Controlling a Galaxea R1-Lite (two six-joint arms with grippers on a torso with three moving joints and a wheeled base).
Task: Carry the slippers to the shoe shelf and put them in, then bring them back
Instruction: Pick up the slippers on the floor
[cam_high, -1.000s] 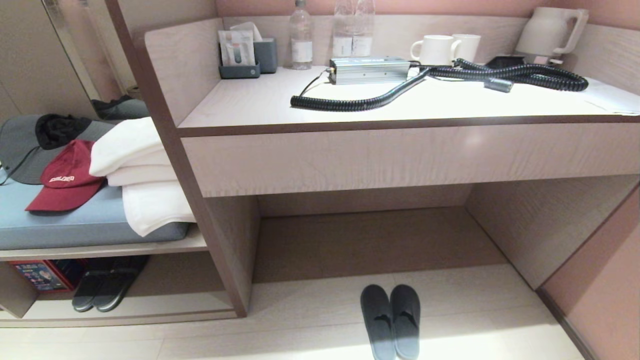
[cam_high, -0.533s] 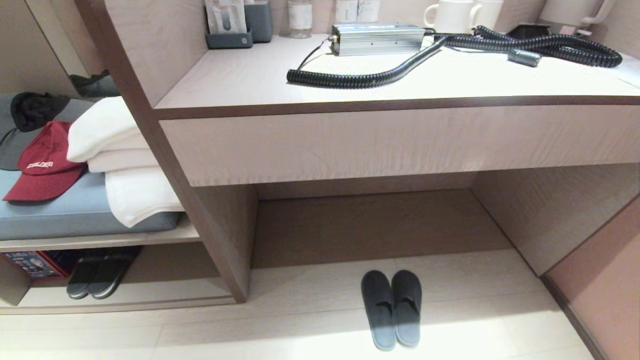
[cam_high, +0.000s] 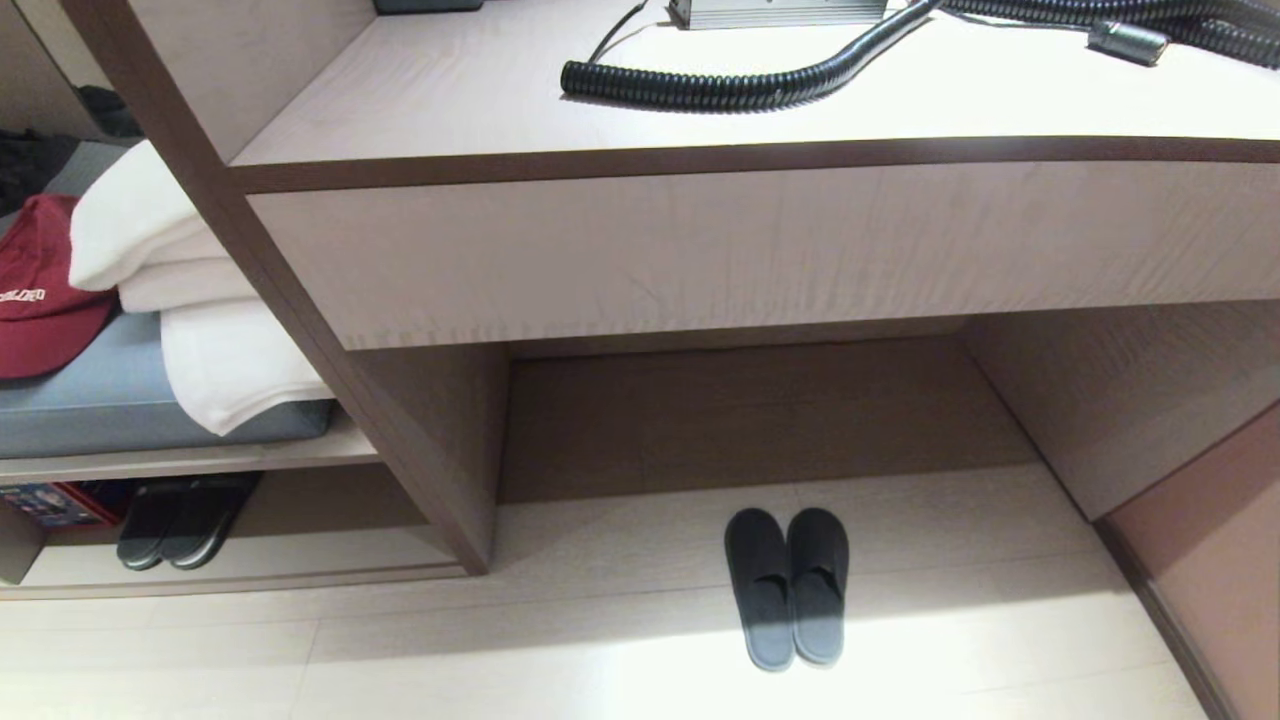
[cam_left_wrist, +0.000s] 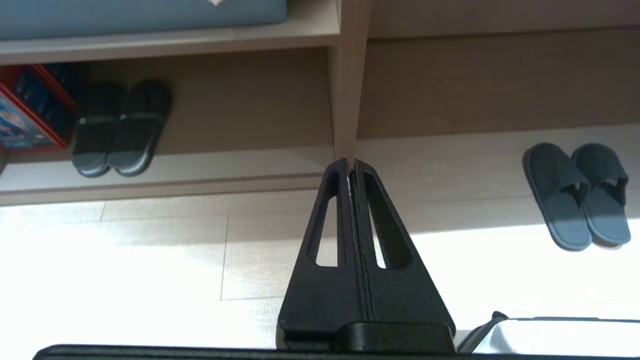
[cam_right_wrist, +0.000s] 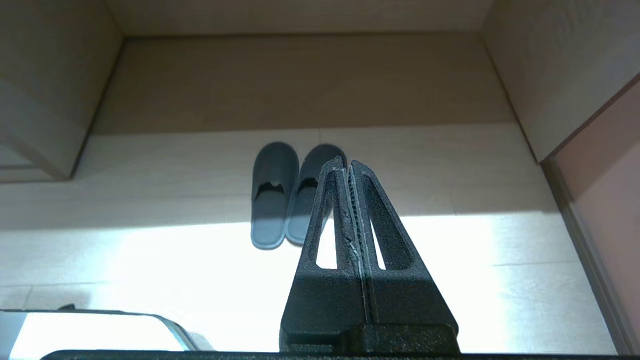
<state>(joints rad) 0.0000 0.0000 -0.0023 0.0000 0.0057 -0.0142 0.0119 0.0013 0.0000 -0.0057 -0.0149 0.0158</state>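
Note:
The slippers (cam_high: 787, 585), a grey-blue pair, lie side by side on the pale floor in front of the desk recess, toes toward it. They also show in the left wrist view (cam_left_wrist: 575, 195) and the right wrist view (cam_right_wrist: 275, 195). The shoe shelf (cam_high: 250, 560) is the low open cubby at the lower left (cam_left_wrist: 200, 165). My left gripper (cam_left_wrist: 350, 162) is shut and empty, hanging above the floor before the divider panel. My right gripper (cam_right_wrist: 346, 162) is also shut and empty, above the floor short of the slippers. Neither arm appears in the head view.
A darker pair of slippers (cam_high: 185, 520) and a red box (cam_high: 50, 503) sit inside the cubby. Above it lie white towels (cam_high: 190, 330) and a red cap (cam_high: 40, 300) on a blue cushion. A coiled black cable (cam_high: 720, 88) lies on the desk. A wall edge (cam_high: 1180, 620) runs at the right.
The head camera has dipped downward, so the desk top slides up out of the picture. The slippers and both grippers have not moved.

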